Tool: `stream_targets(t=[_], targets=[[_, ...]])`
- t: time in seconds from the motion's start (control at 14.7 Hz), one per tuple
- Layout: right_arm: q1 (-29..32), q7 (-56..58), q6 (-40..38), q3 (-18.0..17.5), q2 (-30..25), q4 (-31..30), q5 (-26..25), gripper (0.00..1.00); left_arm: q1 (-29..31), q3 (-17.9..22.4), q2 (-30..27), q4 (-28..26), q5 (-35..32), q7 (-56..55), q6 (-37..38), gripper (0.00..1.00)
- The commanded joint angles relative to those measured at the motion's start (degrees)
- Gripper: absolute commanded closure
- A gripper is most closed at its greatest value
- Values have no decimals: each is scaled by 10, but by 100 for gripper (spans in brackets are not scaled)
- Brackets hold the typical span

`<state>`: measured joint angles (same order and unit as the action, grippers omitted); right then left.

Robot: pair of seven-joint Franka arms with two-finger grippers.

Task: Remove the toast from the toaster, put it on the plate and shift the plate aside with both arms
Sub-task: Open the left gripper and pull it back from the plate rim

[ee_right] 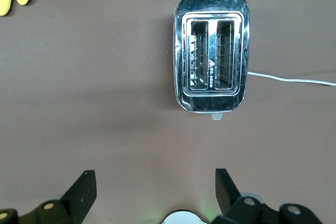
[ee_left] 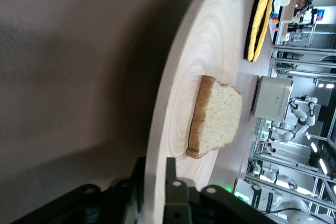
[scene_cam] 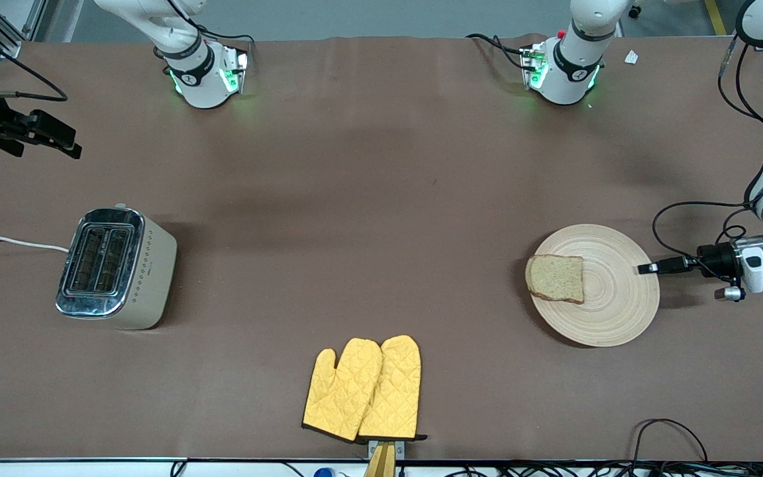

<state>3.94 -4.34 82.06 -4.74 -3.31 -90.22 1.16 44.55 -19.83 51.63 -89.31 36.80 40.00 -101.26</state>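
**A:** Item one, location? Dial set with twelve o'clock at the arm bases, six at the front camera.

**B:** Square slice of light brown speckled toast (scene_cam: pixel 555 278), lying flat on the round pale wooden plate (scene_cam: pixel 613 311), near its nine o'clock rim. Plate at roughly four o'clock on the brown table (scene_cam: pixel 381 199), toward the left arm's end.

**A:** Item two?

**B:** Boxy two-slot toaster with chrome top and cream sides (scene_cam: pixel 116 268), at about eight o'clock, toward the right arm's end. Both slots empty. White cord (scene_cam: pixel 10 242) trailing off the table edge.

**A:** End effectors?

**B:** Left gripper (scene_cam: pixel 646 267): level, at the plate's three o'clock rim. Clamped or loosened: cannot tell. Right gripper (scene_cam: pixel 67 142): spread wide, holding nothing, waiting over bare table at about ten o'clock.

**A:** Step in hand?

**B:** Probably the last one: shifting the plate aside. Toast already out and plated.

**A:** Next move?

**B:** Likely a level pull or a clean release. No tilting, or toast slides.

**A:** Sundries?

**B:** Pair of yellow quilted oven mitts (scene_cam: pixel 365 391), six o'clock, untouched.
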Motion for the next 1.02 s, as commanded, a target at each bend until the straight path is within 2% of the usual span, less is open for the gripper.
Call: stream_targets(t=[0.0,0.41,0.75,0.95], targets=[[0,-1,-6,-1,3,9,-7,0,-7,0,-6,33,-17,-36,16,0],[-1,-1,-4,-1,3,9,-7,0,-62,-7,-27,151,-125,-118,18,0],[-1,-1,-2,-1,4,9,-7,0,-140,-8,-132,154,-249,-211,18,0],[-1,-2,-1,-1,4,9,-6,0,-214,-8,-193,153,-319,-304,19,0]])
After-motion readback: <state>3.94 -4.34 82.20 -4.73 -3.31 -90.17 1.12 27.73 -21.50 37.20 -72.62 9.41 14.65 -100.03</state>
